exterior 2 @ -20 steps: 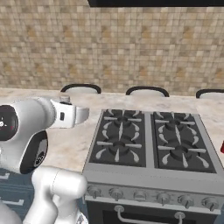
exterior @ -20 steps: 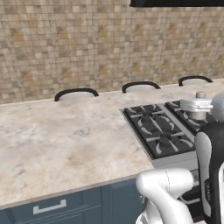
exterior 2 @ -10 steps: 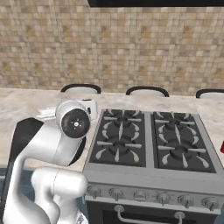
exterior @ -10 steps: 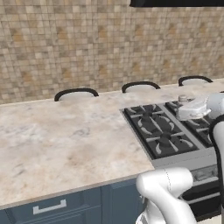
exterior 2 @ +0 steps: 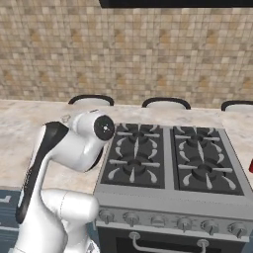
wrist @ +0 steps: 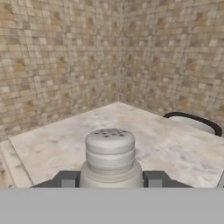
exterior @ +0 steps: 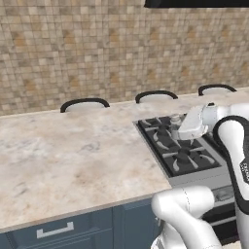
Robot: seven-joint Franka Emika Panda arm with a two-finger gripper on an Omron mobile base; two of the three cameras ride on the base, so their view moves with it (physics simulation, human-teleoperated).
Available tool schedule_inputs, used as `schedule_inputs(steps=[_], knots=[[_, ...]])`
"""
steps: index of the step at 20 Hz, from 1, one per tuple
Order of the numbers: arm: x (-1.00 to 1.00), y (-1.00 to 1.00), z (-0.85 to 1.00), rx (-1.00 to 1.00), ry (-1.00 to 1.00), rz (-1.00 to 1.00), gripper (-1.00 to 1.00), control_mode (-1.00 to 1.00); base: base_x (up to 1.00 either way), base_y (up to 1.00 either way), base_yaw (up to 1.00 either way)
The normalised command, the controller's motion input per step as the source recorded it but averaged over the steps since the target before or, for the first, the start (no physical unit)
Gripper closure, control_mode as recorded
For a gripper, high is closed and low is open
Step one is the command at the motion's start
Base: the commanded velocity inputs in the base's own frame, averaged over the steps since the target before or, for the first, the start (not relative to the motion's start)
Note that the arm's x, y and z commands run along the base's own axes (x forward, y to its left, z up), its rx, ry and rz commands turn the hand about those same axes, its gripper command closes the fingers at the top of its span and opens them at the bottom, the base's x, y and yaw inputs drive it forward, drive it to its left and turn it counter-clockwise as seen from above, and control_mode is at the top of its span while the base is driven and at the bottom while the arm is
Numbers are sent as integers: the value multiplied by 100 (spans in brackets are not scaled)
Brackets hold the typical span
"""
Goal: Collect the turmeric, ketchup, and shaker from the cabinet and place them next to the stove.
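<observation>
The shaker, pale grey with a holed round top, stands upright between my gripper's dark fingertips, and the gripper is shut on it. In the left base view the gripper shows against the stove's back left burner, near the counter's edge. From the right base side the stove lies right of my bent arm. A red sliver at that view's right edge may be the ketchup; I cannot tell.
A beige stone counter stretches left of the stove to a tiled wall. Three dark-rimmed arcs sit along the counter's back. A blue drawer with a small handle is below. Knobs line the stove's front.
The arm has swung left across the stove with the shaker still held, and the hand has come lower and nearer the counter's edge. The grip has not changed.
</observation>
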Motion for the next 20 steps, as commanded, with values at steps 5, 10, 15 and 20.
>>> schedule_inputs(steps=[5,10,15,20], knots=[[80,1,-44,0,9,17,100,-100,0,0,0],[90,0,-30,1,1,8,100,-100,0,0,0],[82,0,-37,0,-1,7,100,-100,0,0,0],[44,5,-60,0,-10,8,100,-100,0,0,0]])
